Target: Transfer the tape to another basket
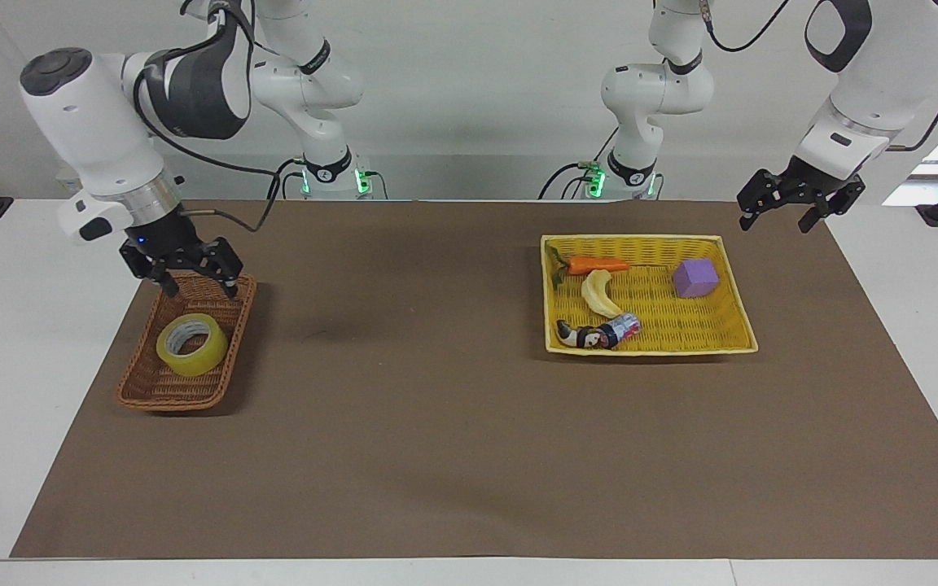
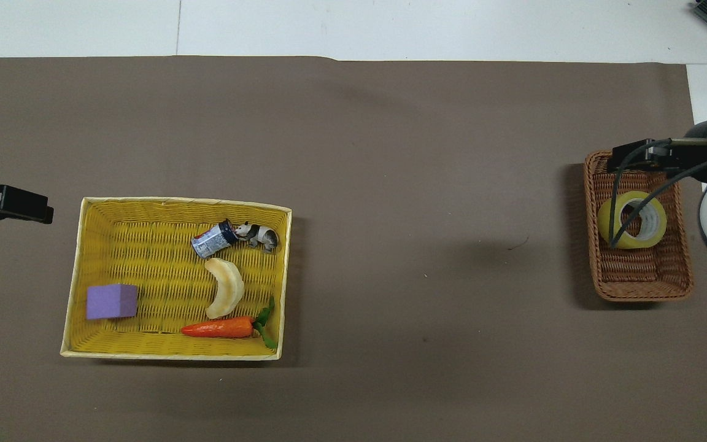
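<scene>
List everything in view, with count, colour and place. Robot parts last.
tape: 1, yellow with a white-grey core, in the basket.
basket: 1, dark brown wicker, at the right arm's end of the table.
tray: 1, bright yellow woven, at the left arm's end of the table.
carrot: 1, orange with green top, in the tray, at the side nearest the robots.
banana: 1, pale cream, in the tray, beside the carrot.
can: 1, blue and white, lying in the tray.
toy animal: 1, black and white, in the tray, by the can.
cube: 1, purple, in the tray.
mat: 1, brown, covering the table.
right gripper: 1, black, jaws open, over the basket's end farthest from the robots.
left gripper: 1, black, jaws open, waiting over the mat beside the tray.
</scene>
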Robot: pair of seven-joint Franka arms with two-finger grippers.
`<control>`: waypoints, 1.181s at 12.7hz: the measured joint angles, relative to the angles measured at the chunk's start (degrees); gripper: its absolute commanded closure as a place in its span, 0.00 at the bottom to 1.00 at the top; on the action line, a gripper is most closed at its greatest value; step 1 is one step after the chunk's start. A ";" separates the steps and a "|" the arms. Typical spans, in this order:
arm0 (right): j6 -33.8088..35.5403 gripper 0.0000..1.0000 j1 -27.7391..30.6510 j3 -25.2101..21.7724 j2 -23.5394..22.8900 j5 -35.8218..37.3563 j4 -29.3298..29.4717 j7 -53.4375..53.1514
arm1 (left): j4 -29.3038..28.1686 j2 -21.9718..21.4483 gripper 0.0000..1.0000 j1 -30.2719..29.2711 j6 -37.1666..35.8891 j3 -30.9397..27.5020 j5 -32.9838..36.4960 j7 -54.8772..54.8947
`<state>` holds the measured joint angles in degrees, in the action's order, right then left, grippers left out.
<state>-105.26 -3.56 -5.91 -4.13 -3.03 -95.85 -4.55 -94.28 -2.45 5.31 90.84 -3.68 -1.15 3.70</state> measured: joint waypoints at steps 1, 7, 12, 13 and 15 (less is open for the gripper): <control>1.27 0.00 -0.81 0.01 0.99 0.12 -0.04 -1.99 | 0.00 0.00 0.00 0.00 0.00 0.00 0.00 0.00; 14.74 0.00 -0.23 -0.72 8.51 0.15 2.08 -3.23 | 0.00 0.00 0.00 0.00 -0.03 0.00 0.00 0.00; 18.53 0.00 -0.05 -0.68 12.71 0.16 2.28 -3.21 | 0.00 0.00 0.00 0.00 -0.04 0.00 0.00 0.00; 18.53 0.00 -0.05 -0.64 12.60 0.17 2.20 -2.24 | 0.00 0.00 0.00 0.00 -0.04 0.00 0.00 0.00; 18.52 0.00 -0.07 -0.52 12.49 1.92 2.24 -0.44 | 0.00 0.00 0.00 0.00 -0.04 0.00 0.00 0.00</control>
<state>-86.73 -3.63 -6.43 8.37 -1.11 -93.61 -4.99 -94.28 -2.45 5.31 90.79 -3.68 -1.15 3.70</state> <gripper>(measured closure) 0.000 0.000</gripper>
